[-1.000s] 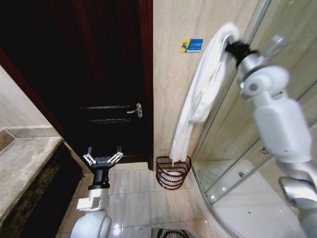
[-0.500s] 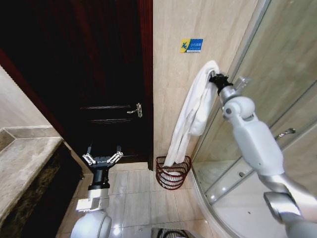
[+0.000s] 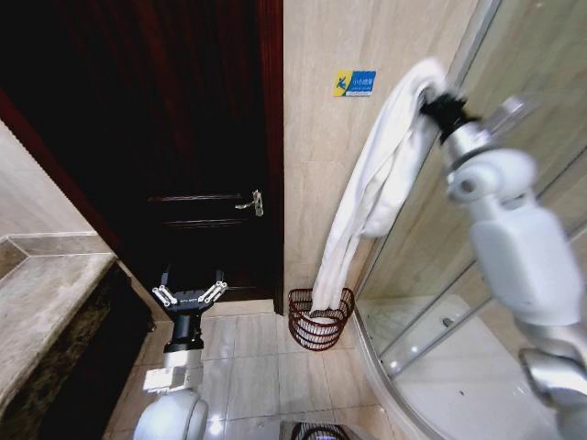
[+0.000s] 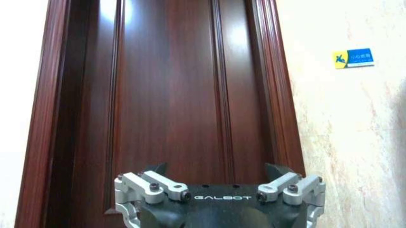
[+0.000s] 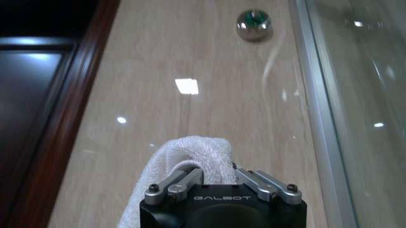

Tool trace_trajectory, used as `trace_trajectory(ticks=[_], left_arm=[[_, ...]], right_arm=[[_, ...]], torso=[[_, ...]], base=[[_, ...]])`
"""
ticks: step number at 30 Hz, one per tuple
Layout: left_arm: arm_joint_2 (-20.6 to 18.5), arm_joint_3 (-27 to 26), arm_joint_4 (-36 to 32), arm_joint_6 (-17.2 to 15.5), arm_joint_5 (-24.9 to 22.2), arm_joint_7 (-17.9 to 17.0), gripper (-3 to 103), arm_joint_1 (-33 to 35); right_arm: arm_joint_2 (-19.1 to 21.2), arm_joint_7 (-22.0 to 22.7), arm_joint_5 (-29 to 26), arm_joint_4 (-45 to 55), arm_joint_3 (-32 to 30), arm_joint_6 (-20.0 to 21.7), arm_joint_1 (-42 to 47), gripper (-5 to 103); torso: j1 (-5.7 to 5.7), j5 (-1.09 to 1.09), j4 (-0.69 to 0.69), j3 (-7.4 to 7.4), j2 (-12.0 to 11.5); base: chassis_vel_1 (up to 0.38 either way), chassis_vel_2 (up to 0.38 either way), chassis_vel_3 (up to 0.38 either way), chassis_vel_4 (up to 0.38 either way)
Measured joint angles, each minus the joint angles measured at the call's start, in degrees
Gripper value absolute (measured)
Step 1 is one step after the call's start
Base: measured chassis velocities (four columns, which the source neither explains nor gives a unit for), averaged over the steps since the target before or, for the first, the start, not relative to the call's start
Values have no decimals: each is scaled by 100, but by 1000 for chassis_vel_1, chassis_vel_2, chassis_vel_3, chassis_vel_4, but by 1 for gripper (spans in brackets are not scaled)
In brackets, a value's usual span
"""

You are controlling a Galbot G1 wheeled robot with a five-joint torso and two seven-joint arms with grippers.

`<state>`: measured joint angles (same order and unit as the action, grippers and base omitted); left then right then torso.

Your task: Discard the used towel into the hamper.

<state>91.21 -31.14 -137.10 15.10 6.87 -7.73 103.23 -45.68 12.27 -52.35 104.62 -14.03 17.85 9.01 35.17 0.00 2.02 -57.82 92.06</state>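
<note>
My right gripper (image 3: 429, 95) is raised high beside the tiled wall and is shut on the top fold of the white towel (image 3: 371, 188). The towel hangs down in a long strip. Its lower end reaches the mouth of the dark red-brown wire hamper (image 3: 301, 326), which stands on the floor against the wall. In the right wrist view the towel (image 5: 190, 151) bulges out between the shut fingers (image 5: 184, 179). My left gripper (image 3: 190, 293) is parked low in front of the door, open and holding nothing; the left wrist view shows the left gripper (image 4: 219, 179) facing the door panel.
A dark wooden door (image 3: 183, 137) with a metal handle (image 3: 253, 203) fills the left. A glass shower enclosure (image 3: 541, 82) curves along the right, close to the hamper. A stone counter (image 3: 46, 302) stands at the left edge. A round metal wall fitting (image 5: 254, 23) sits above the towel.
The right arm dipped lower and farther away with the towel half a second ago, then rose back up. The towel's end stays at the hamper. The left arm has not moved.
</note>
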Motion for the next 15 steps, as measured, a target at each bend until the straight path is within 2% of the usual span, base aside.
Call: trace_trajectory(ticks=[6, 15], left_arm=[[33, 41, 22, 41, 61, 6, 100, -6], [92, 43, -22, 114, 136, 23, 100, 64]], right_arm=[[108, 67, -170, 147, -36, 78, 30, 9], [-88, 21, 54, 0, -82, -59, 439, 9]], torso=[[-1, 1, 1, 0, -1], [-15, 1, 0, 16, -35]], base=[[0, 0, 0, 0], [0, 0, 0, 0]])
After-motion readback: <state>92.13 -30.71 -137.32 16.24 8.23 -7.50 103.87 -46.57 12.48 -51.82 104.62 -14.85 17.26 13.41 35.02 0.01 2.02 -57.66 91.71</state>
